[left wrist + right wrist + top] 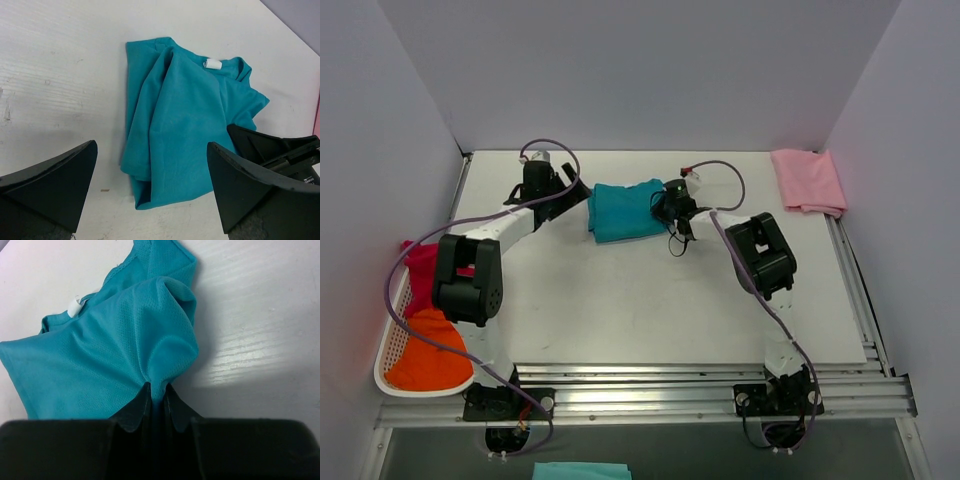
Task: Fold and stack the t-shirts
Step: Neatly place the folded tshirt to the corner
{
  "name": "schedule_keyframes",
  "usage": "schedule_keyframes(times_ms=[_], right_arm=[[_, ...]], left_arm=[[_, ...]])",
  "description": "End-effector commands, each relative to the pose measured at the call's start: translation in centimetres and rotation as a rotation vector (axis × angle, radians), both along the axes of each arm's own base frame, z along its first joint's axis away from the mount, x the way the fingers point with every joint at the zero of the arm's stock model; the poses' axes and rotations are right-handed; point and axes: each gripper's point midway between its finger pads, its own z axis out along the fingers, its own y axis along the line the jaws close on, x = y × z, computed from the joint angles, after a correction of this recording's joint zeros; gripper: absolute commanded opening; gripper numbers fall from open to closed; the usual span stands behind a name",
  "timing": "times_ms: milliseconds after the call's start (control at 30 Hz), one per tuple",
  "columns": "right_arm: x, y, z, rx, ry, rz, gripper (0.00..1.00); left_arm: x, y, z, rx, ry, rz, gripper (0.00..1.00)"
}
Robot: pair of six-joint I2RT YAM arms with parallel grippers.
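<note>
A folded teal t-shirt (623,210) (185,130) (110,355) lies at the back middle of the table. My right gripper (667,205) (156,390) is shut on a pinched fold at its right edge, and its black body (272,147) shows in the left wrist view. My left gripper (563,190) (151,152) stands open just off the shirt's left edge, its fingers spread wide with nothing between them. A folded pale pink t-shirt (808,180) lies at the back right. Magenta-red (420,268) and orange (430,358) t-shirts sit bunched in the basket.
The white plastic basket (392,378) stands at the table's left edge, beside the left arm's base. A metal rail (700,385) runs along the near edge. A strip of teal fabric (580,471) shows below the table at the bottom of the top view.
</note>
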Motion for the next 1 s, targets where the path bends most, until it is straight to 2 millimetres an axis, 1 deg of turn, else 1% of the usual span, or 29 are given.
schedule_keyframes(times_ms=[0,33,67,100,133,167,200,233,267,300,333,367,400,433,500,533,567,600,633,667,700,733,767,800,833,867,967], right_arm=[[-1.3,-2.1,-4.2,-0.104,0.151,0.012,0.00],[-0.5,-2.7,-3.4,-0.120,0.136,-0.005,0.00],[0.7,-2.9,-1.8,-0.126,0.118,-0.013,0.00],[1.7,-3.9,-0.9,-0.141,0.102,-0.024,0.00],[2.5,-4.5,-0.1,-0.156,0.092,-0.037,0.00],[3.7,-5.2,1.8,-0.172,0.071,-0.061,0.00],[4.7,-6.6,2.7,-0.195,0.060,-0.079,0.00],[5.3,-7.5,3.5,-0.209,0.052,-0.096,0.00],[5.5,-8.9,3.8,-0.236,0.067,-0.123,0.00],[6.6,-9.5,5.7,-0.234,0.033,-0.140,0.00],[6.8,-11.6,5.9,-0.252,0.052,-0.164,0.00],[7.1,-12.7,6.5,-0.259,0.047,-0.182,0.00],[7.7,-13.6,7.7,-0.257,0.029,-0.198,0.00],[7.9,-15.7,8.0,-0.271,0.038,-0.223,0.00],[8.4,-18.3,9.2,-0.292,0.029,-0.264,0.00],[9.1,-20.9,10.7,-0.293,0.012,-0.308,0.00],[9.1,-22.5,11.4,-0.314,0.016,-0.324,0.00],[9.2,-24.3,12.7,-0.326,0.005,-0.358,0.00],[9.5,-26.1,14.6,-0.332,-0.019,-0.393,0.00],[9.0,-29.4,15.1,-0.347,-0.001,-0.444,0.00],[8.5,-32.2,16.7,-0.354,-0.012,-0.507,0.00],[7.7,-34.0,16.9,-0.350,0.001,-0.543,0.00],[6.8,-37.6,17.3,-0.339,0.006,-0.608,0.00],[5.9,-39.2,19.3,-0.330,-0.025,-0.648,0.00],[5.5,-40.8,20.1,-0.321,-0.055,-0.685,0.00],[3.8,-43.7,20.1,-0.319,-0.047,-0.739,0.00],[2.1,-47.8,19.8,-0.330,-0.039,-0.817,0.00]], left_arm=[[0.9,0.0,2.1,-0.022,-0.080,-0.009,1.00],[0.9,0.0,2.1,-0.023,-0.081,-0.009,1.00],[0.7,0.0,1.9,-0.025,-0.077,-0.012,1.00],[0.6,0.0,2.3,-0.028,-0.086,-0.015,1.00],[0.5,0.0,2.2,-0.029,-0.086,-0.016,1.00],[0.4,-0.1,2.3,-0.031,-0.087,-0.020,1.00],[0.3,-0.1,2.4,-0.032,-0.092,-0.020,1.00],[0.2,-0.1,2.4,-0.033,-0.091,-0.022,1.00],[0.1,-0.1,2.5,-0.034,-0.094,-0.023,1.00],[0.0,-0.1,2.5,-0.035,-0.096,-0.024,1.00],[0.0,-0.1,2.5,-0.036,-0.096,-0.026,1.00],[-0.1,-0.1,2.4,-0.037,-0.094,-0.027,1.00],[0.0,-0.2,2.4,-0.039,-0.098,-0.028,1.00],[0.0,-0.3,2.4,-0.043,-0.099,-0.033,1.00],[0.1,-0.4,2.3,-0.047,-0.101,-0.035,1.00],[0.0,-0.6,2.2,-0.051,-0.098,-0.043,1.00],[0.0,-0.6,2.2,-0.053,-0.100,-0.045,1.00],[0.0,-0.6,2.1,-0.052,-0.098,-0.043,1.00],[0.0,-0.6,2.0,-0.053,-0.098,-0.045,1.00],[0.0,-0.6,1.9,-0.053,-0.096,-0.046,1.00],[0.0,-0.6,1.9,-0.053,-0.096,-0.046,1.00],[0.0,-0.6,1.7,-0.053,-0.096,-0.046,1.00],[0.1,-0.8,1.8,-0.061,-0.102,-0.051,1.00],[0.1,-1.0,1.7,-0.067,-0.099,-0.054,1.00],[0.2,-1.1,1.8,-0.072,-0.099,-0.058,1.00],[0.2,-1.4,1.8,-0.081,-0.098,-0.069,0.95],[0.1,-1.6,2.2,-0.089,-0.105,-0.074,0.95]])
